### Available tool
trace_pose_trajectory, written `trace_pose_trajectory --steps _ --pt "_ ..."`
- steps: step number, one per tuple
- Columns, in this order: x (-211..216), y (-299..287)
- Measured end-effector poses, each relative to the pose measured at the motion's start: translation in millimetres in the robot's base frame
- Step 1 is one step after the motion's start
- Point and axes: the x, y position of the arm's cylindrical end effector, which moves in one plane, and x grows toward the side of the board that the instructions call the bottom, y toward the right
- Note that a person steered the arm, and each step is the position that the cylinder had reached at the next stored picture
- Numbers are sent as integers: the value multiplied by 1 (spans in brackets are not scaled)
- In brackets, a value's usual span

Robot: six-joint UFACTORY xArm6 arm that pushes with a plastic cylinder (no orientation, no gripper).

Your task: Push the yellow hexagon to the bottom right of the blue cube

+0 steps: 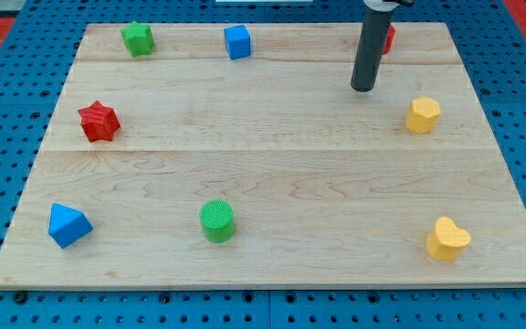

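Jaws: none fitted; my tip (362,89), the lower end of a straight dark rod, grips nothing and stands on the pale wooden board (272,183) near the view's top right, touching no block. Task item: yellow hexagon block (422,115), right of the tip and slightly lower, near but apart from it. Reference item: blue cube (237,41), by the top edge, left of centre, well apart from the hexagon. Step in hand, by my judgement: approach, with no contact made. Next move calls for bringing the tip round to the hexagon's right side, then pushing leftward and slightly upward until it rests just below and right of the cube. Other items: small red block (389,38), shape unclear, partly hidden behind the rod at the top; green star-like block (138,37), top left; red star block (99,121), left; blue triangular block (68,225), bottom left; green cylinder (216,220), bottom centre; yellow heart-shaped block (447,238), bottom right. Obstructions: no block lies between hexagon and cube; the rod itself stands nearest that line.
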Motion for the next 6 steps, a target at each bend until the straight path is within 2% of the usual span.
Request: trace_pose_trajectory --steps 1,3,4,5,6 --pt "0 7" --pt "2 101" --pt "45 152" --pt "69 116" --pt "69 74"
